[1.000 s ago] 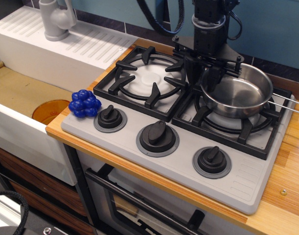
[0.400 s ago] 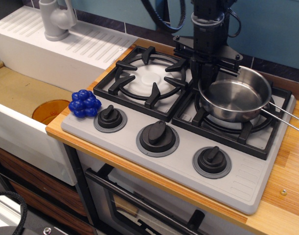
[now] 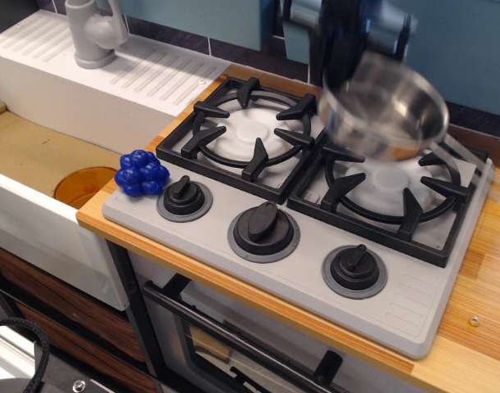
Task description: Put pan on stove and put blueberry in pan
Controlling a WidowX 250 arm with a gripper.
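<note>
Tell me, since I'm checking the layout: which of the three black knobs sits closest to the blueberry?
The left knob: the blueberry lies just beyond it at the stove's left corner; the middle and right knobs are farther.

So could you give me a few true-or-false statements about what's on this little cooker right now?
1. The pan is lifted, tilted and blurred above the right burner. True.
2. The blueberry is inside the pan. False: it sits at the stove's front left corner, beside the left knob.
3. The stove has three black knobs. True.
4. The orange disc lies on the left burner. False: it is in the sink.
</note>
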